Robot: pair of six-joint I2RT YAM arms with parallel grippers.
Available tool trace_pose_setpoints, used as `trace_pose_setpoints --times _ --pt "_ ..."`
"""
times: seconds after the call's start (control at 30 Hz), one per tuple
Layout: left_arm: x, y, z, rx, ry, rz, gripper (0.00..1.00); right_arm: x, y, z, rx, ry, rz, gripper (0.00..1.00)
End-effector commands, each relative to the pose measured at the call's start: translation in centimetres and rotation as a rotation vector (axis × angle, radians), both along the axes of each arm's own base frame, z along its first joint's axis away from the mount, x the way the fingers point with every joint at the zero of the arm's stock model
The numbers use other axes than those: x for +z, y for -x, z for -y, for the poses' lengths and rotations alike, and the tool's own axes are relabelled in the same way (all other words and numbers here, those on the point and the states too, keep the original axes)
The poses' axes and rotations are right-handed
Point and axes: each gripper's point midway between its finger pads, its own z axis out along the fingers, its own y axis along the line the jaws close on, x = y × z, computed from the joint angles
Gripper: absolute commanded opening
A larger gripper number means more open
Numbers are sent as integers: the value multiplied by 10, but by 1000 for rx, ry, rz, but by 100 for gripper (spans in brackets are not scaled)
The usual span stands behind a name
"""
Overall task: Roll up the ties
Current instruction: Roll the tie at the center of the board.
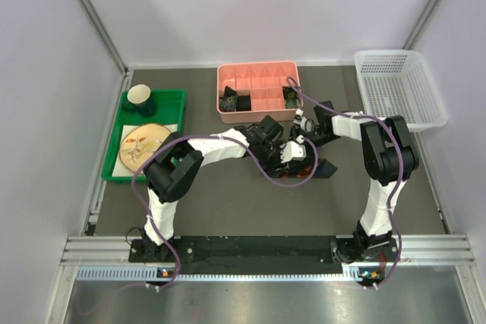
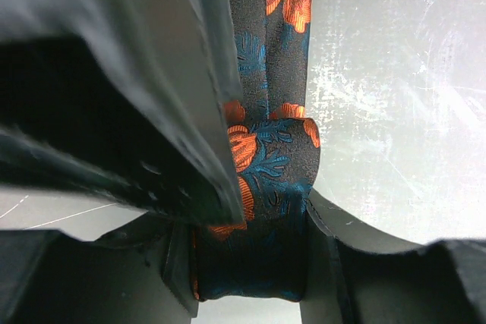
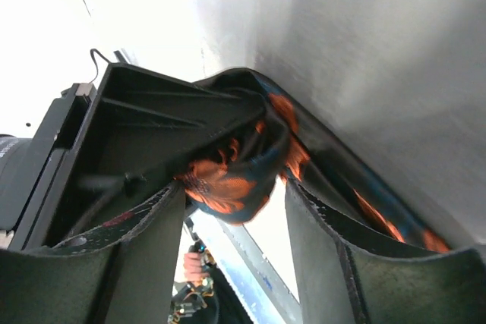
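Note:
The tie [image 2: 262, 180] is black with orange flowers and blue leaves. Its rolled end sits between the jaws of my left gripper [image 2: 249, 233], which is shut on it. The flat length runs away over the table top. In the right wrist view the same roll [image 3: 231, 180] hangs at the tips of my right gripper [image 3: 234, 191], which stands open with a gap beside its right finger [image 3: 319, 263]. From above, both grippers meet at mid-table, left [image 1: 282, 148] and right [image 1: 301, 136], and the loose part of the tie [image 1: 315, 168] lies just in front of them.
A pink divided box [image 1: 258, 73] stands behind the grippers with rolled ties [image 1: 228, 100] in its compartments. A white basket [image 1: 399, 85] is at the back right. At the left, a green tray [image 1: 171, 100] carries a plate and cup. Purple cables loop over both arms.

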Motion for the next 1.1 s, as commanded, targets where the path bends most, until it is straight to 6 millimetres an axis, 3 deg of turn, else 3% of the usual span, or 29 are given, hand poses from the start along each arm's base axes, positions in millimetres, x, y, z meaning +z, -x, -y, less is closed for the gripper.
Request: trace_pose_setpoints --times 0.0,0.13,0.33,0.5,0.7,0.87,1.03,1.07 --pt "-53 32 -43 23 -197 -161 13 15 -6 -16 8 -53 71 51" --pt "-54 31 -42 19 -204 -160 13 14 1 -14 36 -49 64 47" --pt "-56 31 -42 17 -206 -158 13 26 19 8 58 -37 71 49" --pt "-56 31 -42 20 -202 -161 13 30 15 4 54 -65 93 49" --pt "-56 31 -41 18 -199 -159 14 16 11 -5 68 -42 91 49" --pt "-55 31 -40 17 -196 -163 15 -2 9 -2 66 6 84 37" --pt "-54 32 -39 15 -188 -163 20 -18 11 4 76 47 68 2" --pt "-54 32 -40 14 -188 -162 21 -21 12 5 78 53 65 0"
